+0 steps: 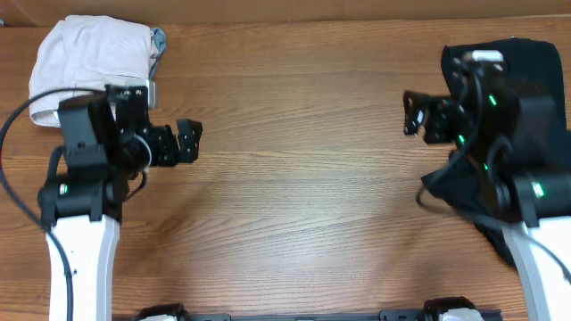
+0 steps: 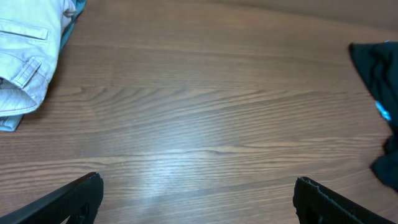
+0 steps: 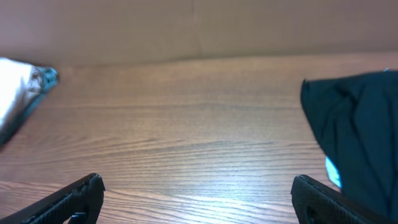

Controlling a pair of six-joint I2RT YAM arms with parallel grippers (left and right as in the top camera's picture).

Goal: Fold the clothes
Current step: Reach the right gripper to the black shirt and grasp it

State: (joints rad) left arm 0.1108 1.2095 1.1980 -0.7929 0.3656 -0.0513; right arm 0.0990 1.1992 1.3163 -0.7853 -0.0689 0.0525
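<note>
Wood-grain table (image 1: 303, 178) fills my view, with the black clothes (image 3: 357, 118) heaped at its right edge, partly under my right arm. I see the left gripper (image 1: 192, 141) and right gripper (image 1: 412, 113) both spread wide, holding nothing. A pale folded garment (image 1: 89, 58) lies at the far left.

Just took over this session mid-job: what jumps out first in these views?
A rumpled black garment lies at the far right, partly under the right arm. A pale folded garment sits at the far left corner. The left tool and right tool hang open over the bare table between them.
</note>
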